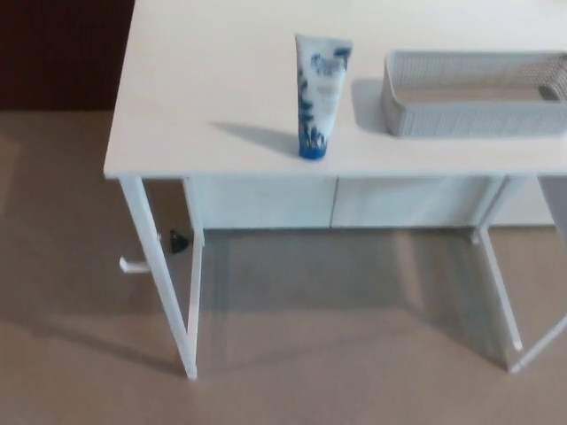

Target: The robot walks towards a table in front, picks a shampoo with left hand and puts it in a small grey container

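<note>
A white table [195, 88] is seen from above, filling the far part of the head view. The shampoo [319, 93], a white tube printed in blue, is stood upright on its blue cap near the table's near edge, roughly at the middle, and its shadow is thrown to the left. The small grey container [474, 113], a shallow perforated basket, is set on the tabletop to the right of the shampoo, near it but apart. A darker patch can be made out at the container's far right end, possibly only shadow. White legs [164, 283] are planted on a beige floor [337, 354]. A small black object [179, 240] is seen just beside the left legs. Neither hand is shown, so their state cannot be told.
</note>
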You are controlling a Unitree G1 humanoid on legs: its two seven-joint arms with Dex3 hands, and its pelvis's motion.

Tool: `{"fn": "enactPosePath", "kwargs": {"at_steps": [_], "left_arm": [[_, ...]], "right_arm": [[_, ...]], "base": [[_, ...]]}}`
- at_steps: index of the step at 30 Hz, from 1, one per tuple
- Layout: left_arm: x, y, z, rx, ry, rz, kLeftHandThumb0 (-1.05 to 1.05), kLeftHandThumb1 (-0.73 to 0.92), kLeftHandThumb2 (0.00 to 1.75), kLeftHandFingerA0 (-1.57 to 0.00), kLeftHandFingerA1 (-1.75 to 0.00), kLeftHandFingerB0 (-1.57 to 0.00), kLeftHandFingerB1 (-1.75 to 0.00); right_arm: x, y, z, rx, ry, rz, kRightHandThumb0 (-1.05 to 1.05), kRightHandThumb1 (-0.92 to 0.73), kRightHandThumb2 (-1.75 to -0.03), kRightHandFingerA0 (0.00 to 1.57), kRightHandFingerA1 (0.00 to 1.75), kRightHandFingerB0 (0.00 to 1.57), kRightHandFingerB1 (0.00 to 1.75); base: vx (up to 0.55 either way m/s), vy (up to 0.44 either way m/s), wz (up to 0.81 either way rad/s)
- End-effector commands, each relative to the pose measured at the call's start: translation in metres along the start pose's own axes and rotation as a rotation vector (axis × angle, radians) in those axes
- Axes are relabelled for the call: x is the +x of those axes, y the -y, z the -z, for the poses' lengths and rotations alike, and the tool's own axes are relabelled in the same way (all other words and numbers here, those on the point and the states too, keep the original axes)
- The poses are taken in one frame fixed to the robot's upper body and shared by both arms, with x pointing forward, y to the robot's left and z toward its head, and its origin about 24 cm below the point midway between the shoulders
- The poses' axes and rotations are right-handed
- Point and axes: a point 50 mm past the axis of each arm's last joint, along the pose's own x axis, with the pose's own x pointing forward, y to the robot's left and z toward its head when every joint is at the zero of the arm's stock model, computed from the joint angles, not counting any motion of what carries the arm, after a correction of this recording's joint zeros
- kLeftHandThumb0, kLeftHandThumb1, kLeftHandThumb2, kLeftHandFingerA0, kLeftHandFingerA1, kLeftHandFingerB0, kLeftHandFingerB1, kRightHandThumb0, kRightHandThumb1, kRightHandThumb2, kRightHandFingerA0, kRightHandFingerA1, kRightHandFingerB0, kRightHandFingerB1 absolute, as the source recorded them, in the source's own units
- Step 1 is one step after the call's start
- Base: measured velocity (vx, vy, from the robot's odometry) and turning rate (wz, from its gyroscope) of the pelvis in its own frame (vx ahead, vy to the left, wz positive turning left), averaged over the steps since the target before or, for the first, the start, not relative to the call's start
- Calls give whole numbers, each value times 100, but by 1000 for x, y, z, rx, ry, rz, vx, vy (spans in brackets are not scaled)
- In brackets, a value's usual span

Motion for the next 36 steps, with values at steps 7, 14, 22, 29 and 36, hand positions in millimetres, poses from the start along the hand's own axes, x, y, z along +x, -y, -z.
{"fn": "enactPosePath", "kwargs": {"at_steps": [7, 14, 22, 29, 36], "left_arm": [[-4, -5, 9, -13, -17, -7, -38, 70, 61, -48, -45, -33, -35], [-7, -5, 14, -21, -19, -4, -39, 70, 61, -47, -44, -33, -35], [-7, -4, 18, -34, -42, -17, -39, 70, 61, -47, -44, -33, -35], [-7, -4, 16, -39, -26, -15, -39, 70, 61, -46, -44, -33, -36], [-7, -5, 16, -50, -29, -16, -37, 70, 61, -47, -45, -33, -36]], "right_arm": [[0, -1, 0, -7, -11, -3, -36, -73, -61, 70, 49, 54, 41], [1, -3, -1, -38, -15, -2, -36, -73, -62, 74, 50, 56, 41], [2, -4, -7, -44, 3, -11, -36, -73, -61, 73, 52, 55, 42], [2, -3, -10, -45, 11, -9, -36, -73, -61, 71, 50, 55, 42], [3, -4, -11, -64, 2, -8, -36, -73, -62, 72, 50, 54, 41]], "base": [[316, -91, 8], [96, 38, -7], [129, 179, 5], [68, -78, 5], [31, -244, -10]]}}
